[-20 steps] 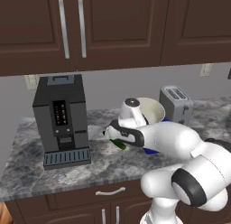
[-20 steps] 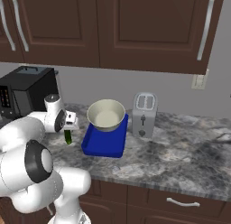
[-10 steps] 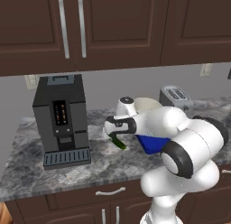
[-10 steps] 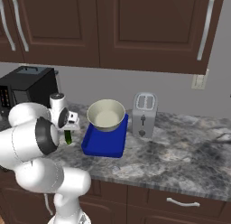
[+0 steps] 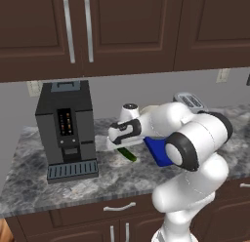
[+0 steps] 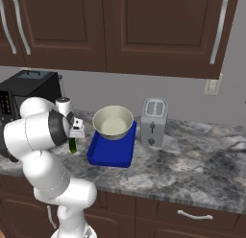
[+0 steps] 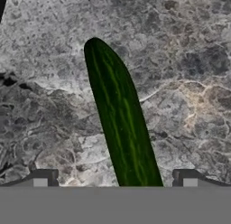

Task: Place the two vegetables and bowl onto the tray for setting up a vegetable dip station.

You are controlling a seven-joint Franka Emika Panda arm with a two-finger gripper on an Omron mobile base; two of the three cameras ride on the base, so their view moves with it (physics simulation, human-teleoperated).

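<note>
A slim dark green cucumber [image 7: 119, 128] lies flat on the grey marbled counter [image 7: 189, 83]. My gripper [image 7: 115, 179] hangs just over it, open, with one fingertip [image 7: 43, 178] on each side of its near end. From the left base view the gripper [image 5: 118, 144] sits above the cucumber [image 5: 129, 154], left of the blue tray [image 5: 157, 152]. The right base view has the cucumber [image 6: 73, 146] under the gripper [image 6: 73, 137]. In that view the cream bowl [image 6: 113, 122] rests on the blue tray [image 6: 109, 154].
A black coffee machine [image 5: 66, 129] stands left of the cucumber. A silver toaster [image 6: 153, 121] stands right of the tray. The counter's front edge [image 5: 97, 194] runs close below the cucumber. Dark wall cabinets [image 5: 122, 26] hang overhead.
My elbow has swung forward and up, now covering the bowl in the left base view. The hand stays over the cucumber with jaws open. The cucumber has not moved.
</note>
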